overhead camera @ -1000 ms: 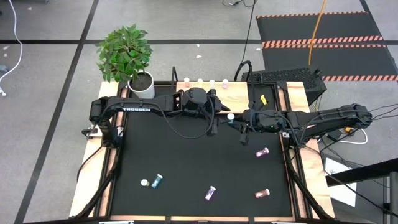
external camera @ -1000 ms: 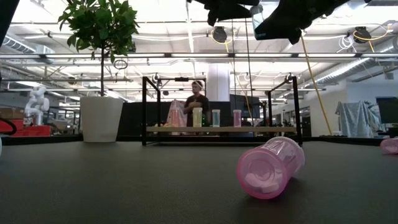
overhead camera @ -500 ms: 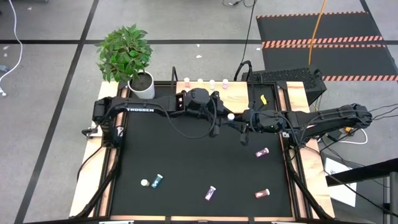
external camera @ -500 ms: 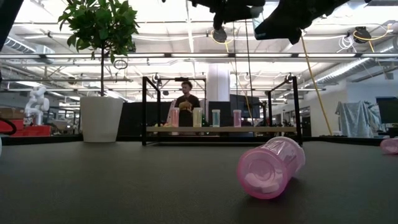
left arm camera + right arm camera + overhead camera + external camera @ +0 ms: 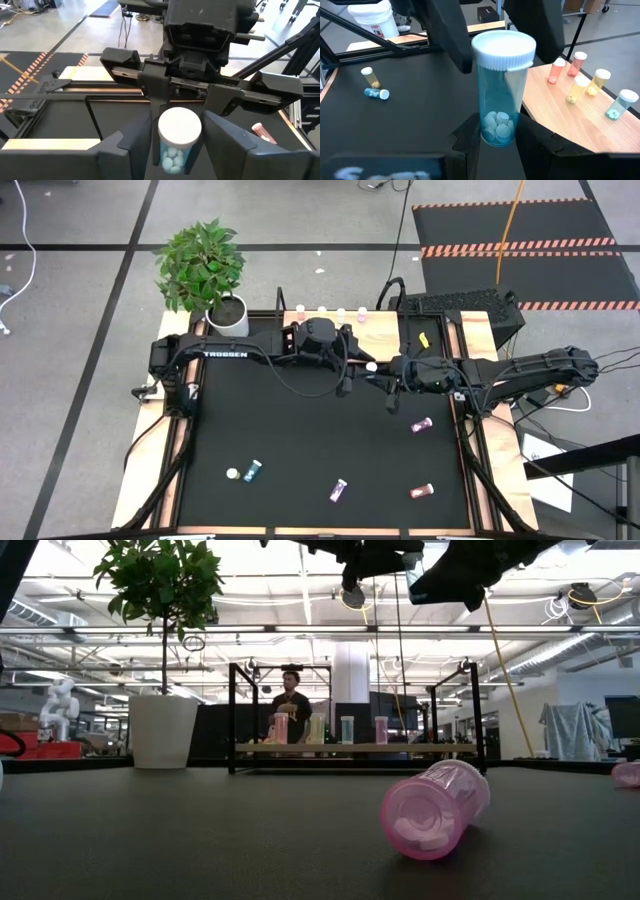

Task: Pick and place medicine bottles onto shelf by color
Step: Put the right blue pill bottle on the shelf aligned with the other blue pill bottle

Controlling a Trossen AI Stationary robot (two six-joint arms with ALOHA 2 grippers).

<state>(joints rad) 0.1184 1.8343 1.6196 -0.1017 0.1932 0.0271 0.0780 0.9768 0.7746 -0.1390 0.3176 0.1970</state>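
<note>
Blue bottle, light, slick, rigid: right claw is pinching its base, left claw is closing around the white-capped top.

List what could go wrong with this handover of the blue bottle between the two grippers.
1. Both the right gripper and the left gripper sit around the blue bottle in mid-air above the mat. If one lets go before the other has a firm hold, it may drop and roll.
2. The arms meet close to the shelf, where several bottles stand upright. A wide swing could knock them over.
</note>
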